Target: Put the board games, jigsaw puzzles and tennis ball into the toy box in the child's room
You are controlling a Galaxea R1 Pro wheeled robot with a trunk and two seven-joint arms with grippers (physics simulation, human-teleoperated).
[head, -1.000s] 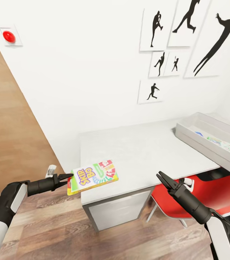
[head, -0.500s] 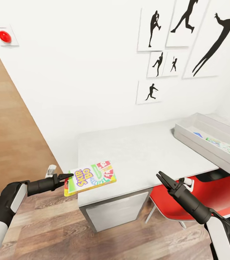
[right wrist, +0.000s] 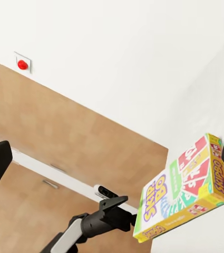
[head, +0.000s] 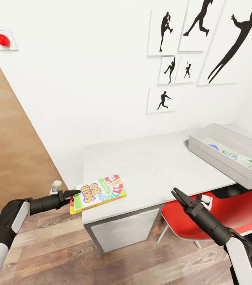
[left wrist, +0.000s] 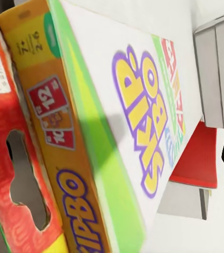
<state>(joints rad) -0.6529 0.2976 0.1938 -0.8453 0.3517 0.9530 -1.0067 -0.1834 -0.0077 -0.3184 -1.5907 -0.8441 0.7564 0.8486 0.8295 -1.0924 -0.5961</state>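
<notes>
A: Table (head: 153,166): wide bare grey top, near edge free. Toy box (head: 205,148) at its far right end, printed items inside; red chair (head: 224,213) tucked beneath.

B: Board game (head: 98,193)?

A: Over the table's near left corner, lying flat, its short end between the left gripper's open fingers, arm level.

B: Right gripper (head: 178,195)?

A: Fingers apart, empty, raised before the chair.
</notes>
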